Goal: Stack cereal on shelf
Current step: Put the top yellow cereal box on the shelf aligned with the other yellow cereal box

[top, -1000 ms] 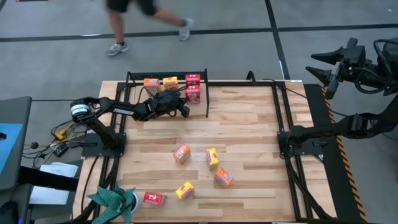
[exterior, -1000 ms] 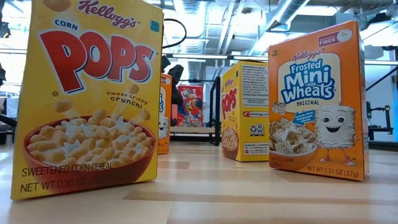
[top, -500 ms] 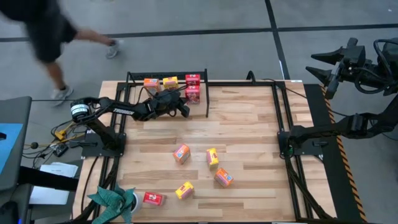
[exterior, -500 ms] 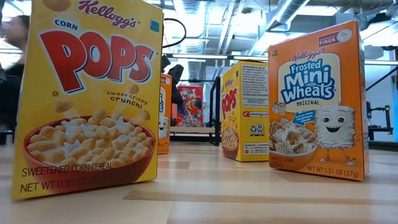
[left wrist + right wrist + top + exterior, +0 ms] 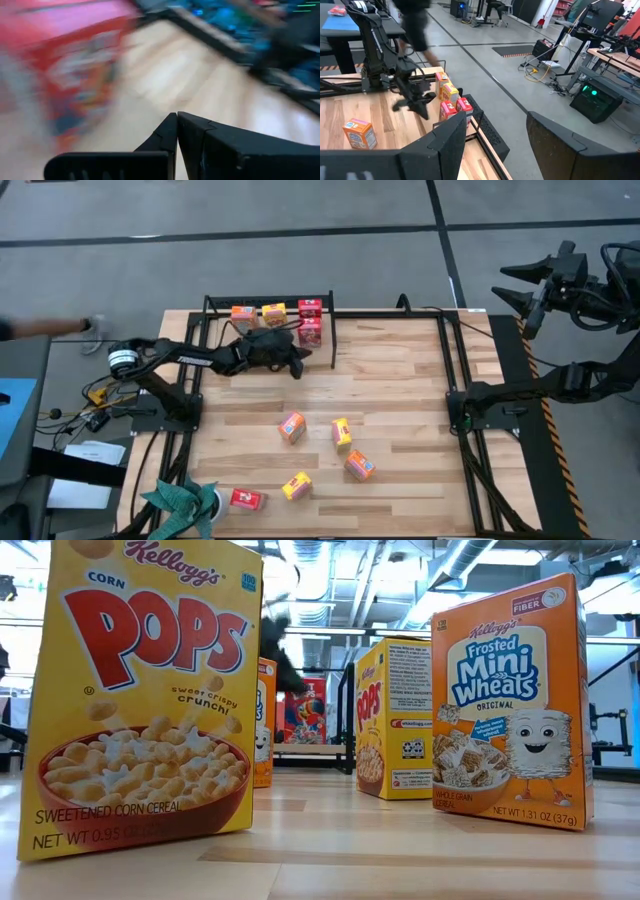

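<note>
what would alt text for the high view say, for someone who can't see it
From above, the left hand, shut and empty, sits beside the shelf at the table's far edge, where four small cereal boxes stand. Five more boxes lie scattered on the wooden table; the right hand waits, open, off to the right side.

One camera hangs overhead, looking down at a slant on the whole counter (image 5: 400, 380) and both my arms. Another sits at counter height among the cereal boxes (image 5: 140, 690), very near them, facing level toward the shelf (image 5: 310, 748) at the far edge. My left wrist camera peers past my closed fingers (image 5: 172, 137), close to a red box (image 5: 75, 75) on the shelf. My right wrist camera looks from beyond the counter's right edge, past my parted fingers (image 5: 450, 145), across to that same shelf.
</note>
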### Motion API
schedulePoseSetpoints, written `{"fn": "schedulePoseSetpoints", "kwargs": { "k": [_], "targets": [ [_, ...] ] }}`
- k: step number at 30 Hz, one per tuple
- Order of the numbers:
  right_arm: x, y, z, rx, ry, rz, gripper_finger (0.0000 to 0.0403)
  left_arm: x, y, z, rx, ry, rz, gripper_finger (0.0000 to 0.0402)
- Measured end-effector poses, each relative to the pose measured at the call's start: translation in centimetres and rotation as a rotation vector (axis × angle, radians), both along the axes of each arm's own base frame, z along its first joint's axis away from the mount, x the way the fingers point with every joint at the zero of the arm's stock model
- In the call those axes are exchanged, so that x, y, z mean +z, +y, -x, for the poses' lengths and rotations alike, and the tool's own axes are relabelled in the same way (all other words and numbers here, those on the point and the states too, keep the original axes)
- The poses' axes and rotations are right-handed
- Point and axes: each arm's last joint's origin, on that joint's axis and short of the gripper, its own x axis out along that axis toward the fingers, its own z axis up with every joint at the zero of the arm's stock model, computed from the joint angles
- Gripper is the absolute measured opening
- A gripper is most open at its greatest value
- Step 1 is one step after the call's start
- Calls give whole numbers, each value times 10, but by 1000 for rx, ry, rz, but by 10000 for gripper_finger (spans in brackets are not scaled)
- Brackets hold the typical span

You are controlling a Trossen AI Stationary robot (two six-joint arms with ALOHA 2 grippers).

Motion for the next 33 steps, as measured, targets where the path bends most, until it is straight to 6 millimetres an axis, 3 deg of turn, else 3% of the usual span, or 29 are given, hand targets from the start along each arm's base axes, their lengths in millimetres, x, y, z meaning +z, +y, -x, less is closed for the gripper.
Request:
{"fn": "schedulePoseSetpoints", "kwargs": {
  "k": [4, 7, 12, 18, 21, 27, 33],
  "targets": [
    [0, 0, 0, 0, 0, 0, 232, 32, -15, 7, -184, -123, 0, 0],
    [0, 0, 0, 0, 0, 1, 232, 68, -24, 16, -256, -244, -35, 0],
    [0, 0, 0, 1, 2, 3, 232, 126, -31, 37, -216, -435, -142, 0],
    [0, 0, 0, 1, 2, 2, 232, 164, -40, 57, -206, -508, -168, 18],
    [0, 0, 0, 2, 2, 2, 232, 174, -50, 51, -269, -477, -174, 50],
    [0, 0, 0, 2, 1, 2, 232, 203, -70, 17, -421, -399, -266, 134],
    [0, 0, 0, 1, 0, -1, 232, 236, -68, -17, -561, -178, -457, 213]
  ]
}}
